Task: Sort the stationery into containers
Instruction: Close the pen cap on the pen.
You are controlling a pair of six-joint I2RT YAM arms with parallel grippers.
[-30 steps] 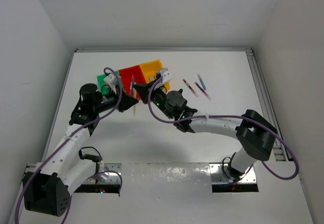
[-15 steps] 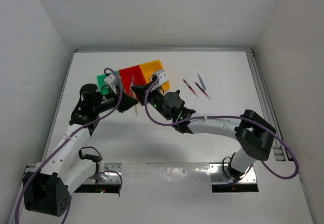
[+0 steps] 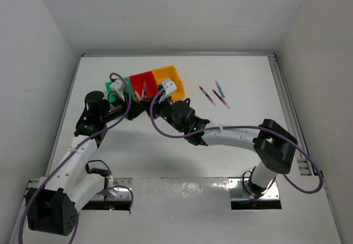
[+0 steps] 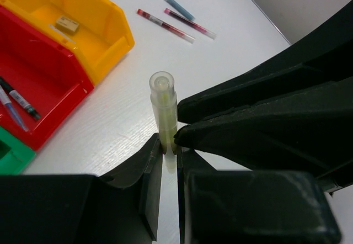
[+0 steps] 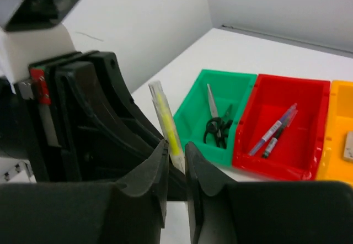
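Stick (image 4: 163,109), pale yellow with clear cap, upright at centre of left wrist view, over bare table (image 4: 237,51), not in any bin. Clamped low on the barrel by left gripper (image 4: 170,151), tight on both sides. Flanked at the same height by right gripper (image 5: 176,154); cannot tell whether pinching or merely alongside. Judged light, rigid, smooth plastic: liable to pivot or slip under a tip-only hold. Recommend grasp at mid-barrel, below the cap, square across. Green bin (image 5: 190,111) at centre of right wrist view with scissors (image 5: 216,123); red bin (image 5: 309,97) to its right with pens (image 5: 276,129); yellow bin (image 4: 112,37) at upper left of left wrist view with eraser (image 4: 66,24). Loose pens (image 4: 165,25) at top centre there.
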